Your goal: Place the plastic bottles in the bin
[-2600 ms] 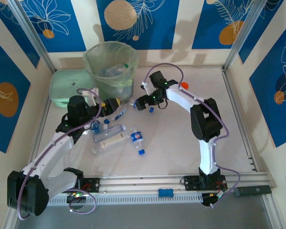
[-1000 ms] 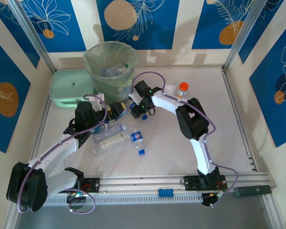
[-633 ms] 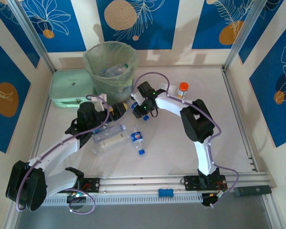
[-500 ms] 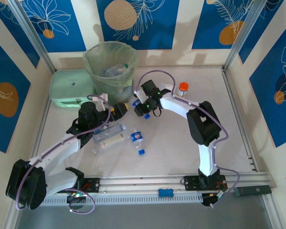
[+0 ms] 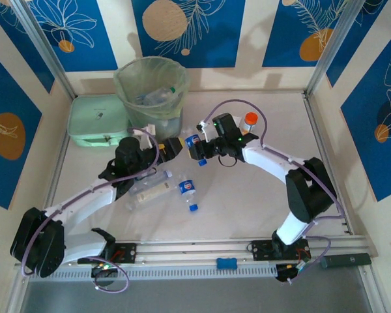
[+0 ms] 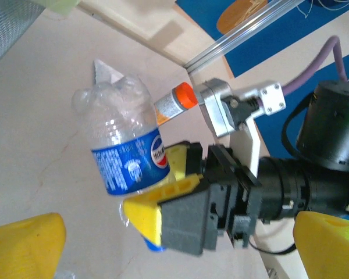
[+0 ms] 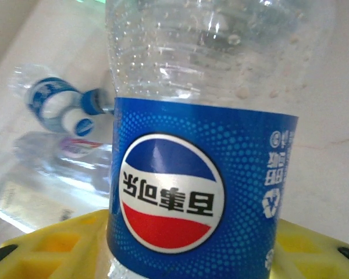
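Observation:
My right gripper (image 5: 197, 150) is shut on a clear plastic bottle (image 5: 192, 141) with a blue label, held off the table with its cap pointing down. The same bottle (image 6: 128, 160) hangs between the right gripper's yellow fingers (image 6: 163, 195) in the left wrist view, and its label (image 7: 200, 192) is close up in the right wrist view. My left gripper (image 5: 173, 146) stands open just left of it, holding nothing. At least four more plastic bottles (image 5: 188, 190) lie on the table below. The round bin (image 5: 150, 85) with its green liner stands behind and holds several bottles.
A mint green box (image 5: 96, 121) sits left of the bin. A small orange-capped jar (image 5: 249, 121) stands right of the right wrist. The right half of the table (image 5: 260, 195) is mostly bare. Aluminium rails edge the table.
The right gripper has closed on the blue-label bottle, lifted it and drawn slightly right. The left gripper has moved right, toward that bottle, still open.

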Robot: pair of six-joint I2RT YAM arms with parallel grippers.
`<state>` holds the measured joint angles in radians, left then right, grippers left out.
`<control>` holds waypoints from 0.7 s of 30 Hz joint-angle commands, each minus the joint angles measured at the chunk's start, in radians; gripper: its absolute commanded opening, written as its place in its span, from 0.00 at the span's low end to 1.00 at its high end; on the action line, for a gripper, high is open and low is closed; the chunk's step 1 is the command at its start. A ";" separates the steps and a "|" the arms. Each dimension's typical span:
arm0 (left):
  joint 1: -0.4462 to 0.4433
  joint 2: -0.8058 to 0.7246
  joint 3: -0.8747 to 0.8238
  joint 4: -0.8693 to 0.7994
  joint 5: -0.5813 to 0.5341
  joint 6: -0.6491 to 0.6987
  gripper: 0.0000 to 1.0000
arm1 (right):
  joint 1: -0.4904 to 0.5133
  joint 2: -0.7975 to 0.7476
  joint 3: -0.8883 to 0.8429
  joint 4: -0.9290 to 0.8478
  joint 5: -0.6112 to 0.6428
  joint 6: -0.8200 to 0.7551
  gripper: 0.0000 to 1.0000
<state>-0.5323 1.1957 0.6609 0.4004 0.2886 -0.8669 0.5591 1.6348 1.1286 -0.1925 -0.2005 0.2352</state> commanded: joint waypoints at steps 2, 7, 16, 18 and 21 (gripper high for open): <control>-0.021 0.038 0.044 0.062 -0.019 -0.011 1.00 | 0.028 -0.078 -0.055 0.125 -0.121 0.107 0.49; -0.028 0.058 0.043 0.073 -0.028 -0.018 1.00 | 0.062 -0.116 -0.081 0.156 -0.133 0.147 0.49; -0.030 0.046 0.024 0.078 -0.063 -0.027 1.00 | 0.113 -0.128 -0.101 0.192 -0.150 0.178 0.48; -0.031 0.044 0.016 0.075 -0.073 -0.029 1.00 | 0.119 -0.131 -0.105 0.209 -0.157 0.186 0.48; -0.031 0.040 0.007 0.077 -0.085 -0.033 0.95 | 0.125 -0.136 -0.113 0.234 -0.165 0.199 0.48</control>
<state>-0.5533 1.2522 0.6777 0.4355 0.2321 -0.8890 0.6750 1.5295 1.0306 -0.0055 -0.3290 0.4114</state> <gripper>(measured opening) 0.959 0.518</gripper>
